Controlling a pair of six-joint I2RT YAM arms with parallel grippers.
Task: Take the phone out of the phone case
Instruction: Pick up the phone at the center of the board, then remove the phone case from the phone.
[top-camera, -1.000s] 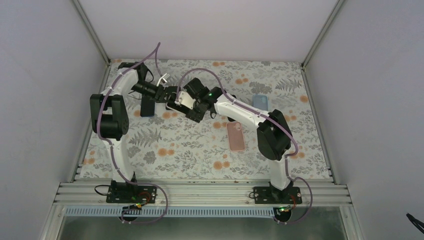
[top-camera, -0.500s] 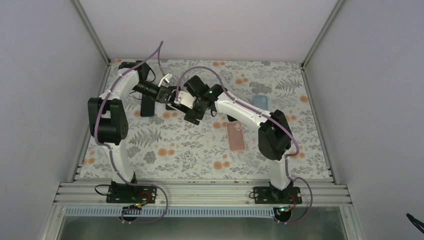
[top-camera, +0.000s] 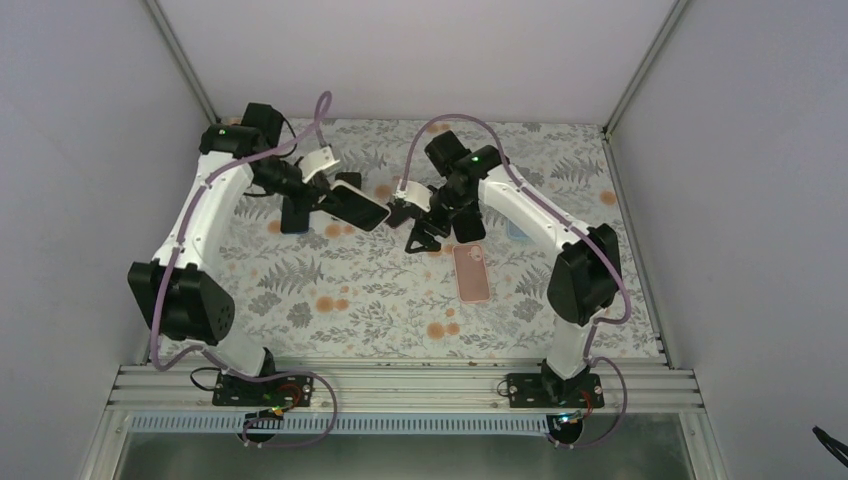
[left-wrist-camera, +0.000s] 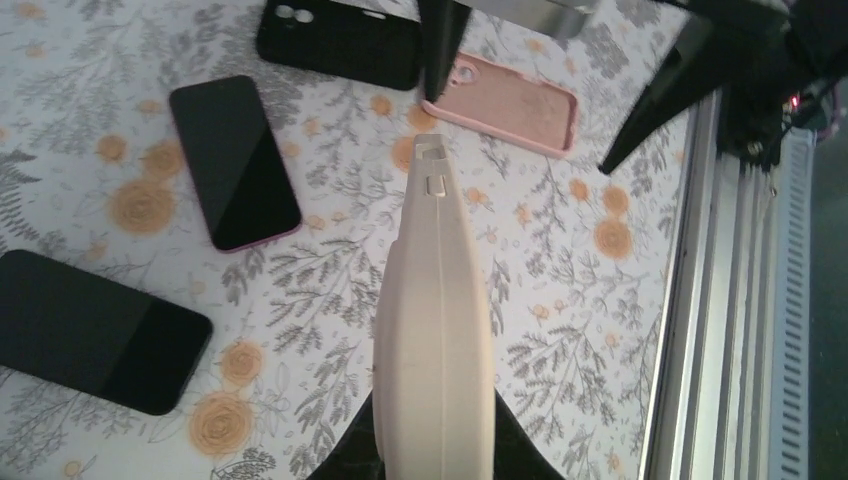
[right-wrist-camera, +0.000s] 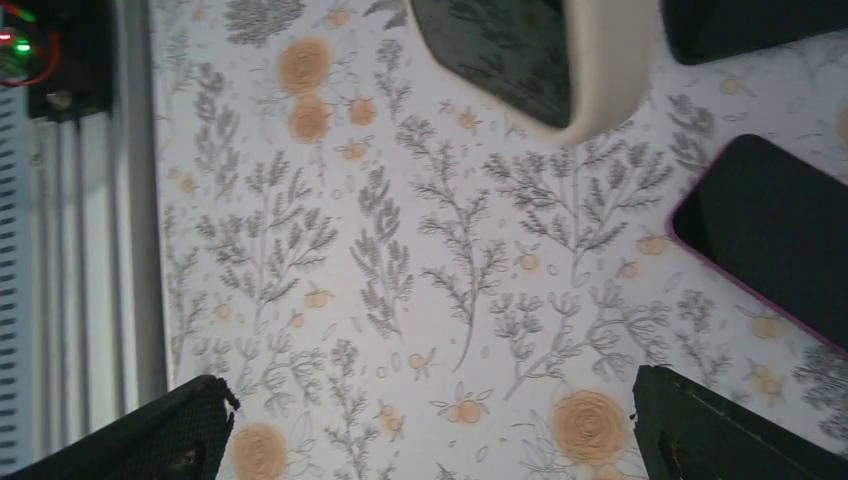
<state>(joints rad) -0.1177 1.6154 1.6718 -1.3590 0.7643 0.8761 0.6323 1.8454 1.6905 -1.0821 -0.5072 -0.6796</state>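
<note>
Floral table (top-camera: 330, 300): L gripper (left-wrist-camera: 435, 455) grips cream case (left-wrist-camera: 432, 300), R gripper (right-wrist-camera: 430, 425) agape

No legible text, label or brand anywhere.

The cased phone (top-camera: 358, 206) hangs over the table (top-camera: 340, 300) in the left gripper (top-camera: 333, 196), left of the right gripper (top-camera: 443, 232). An empty case (top-camera: 472, 272) lies nearer, rightward. A bare phone (top-camera: 293, 214) lies to the left, seemingly partly under the arm.
</note>
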